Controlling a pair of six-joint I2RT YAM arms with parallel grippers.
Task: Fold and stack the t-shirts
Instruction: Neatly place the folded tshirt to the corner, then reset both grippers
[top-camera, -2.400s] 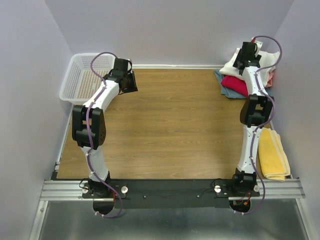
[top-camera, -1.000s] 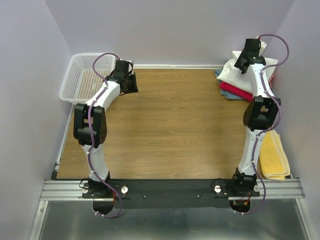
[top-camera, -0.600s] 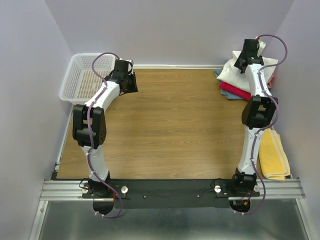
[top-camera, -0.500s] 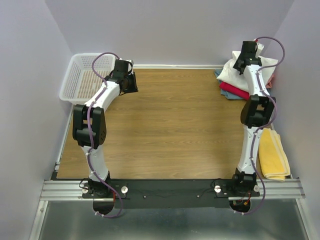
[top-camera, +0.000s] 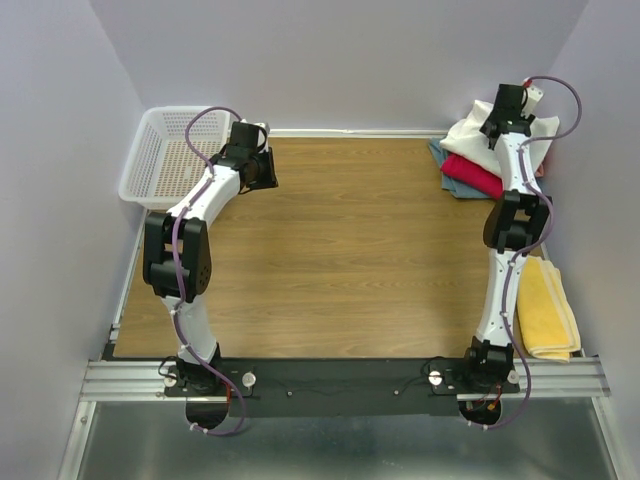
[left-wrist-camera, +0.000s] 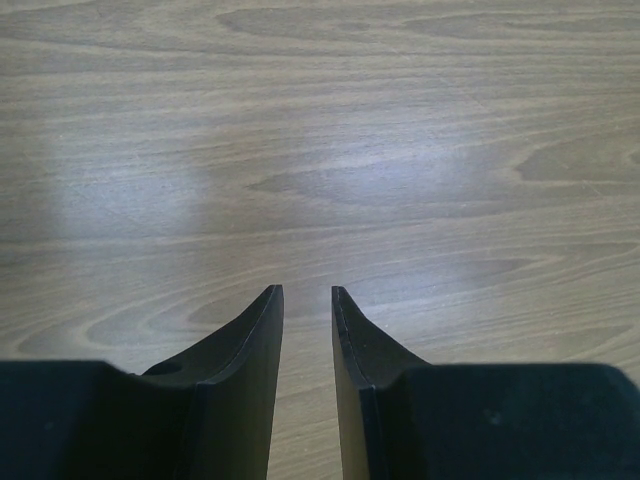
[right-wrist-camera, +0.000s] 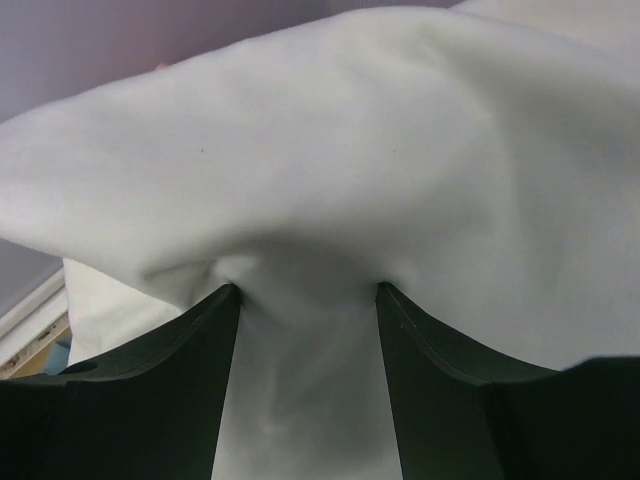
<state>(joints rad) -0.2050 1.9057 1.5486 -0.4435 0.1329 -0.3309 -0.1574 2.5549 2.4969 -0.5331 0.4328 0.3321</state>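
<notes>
The white t-shirt (top-camera: 470, 135) lies bunched on top of the stack at the table's back right corner. Under it show the crimson shirt (top-camera: 478, 177) and an edge of the grey-blue one (top-camera: 452, 187); a sliver of salmon-pink (top-camera: 541, 166) shows at the right. My right gripper (top-camera: 503, 112) is over the stack, and in the right wrist view the right gripper (right-wrist-camera: 307, 290) is part open with the white shirt (right-wrist-camera: 330, 150) between its fingers. My left gripper (top-camera: 262, 168) hovers over bare wood at the back left. In the left wrist view the left gripper (left-wrist-camera: 307, 292) is nearly shut and empty.
A white mesh basket (top-camera: 172, 155) stands at the back left corner beside the left arm. A folded yellow towel (top-camera: 545, 310) lies at the table's right edge. The purple walls are close behind and beside the stack.
My right gripper has moved slightly right. The shirt has drawn up off the stack's front, baring more crimson. The left arm has barely shifted.
</notes>
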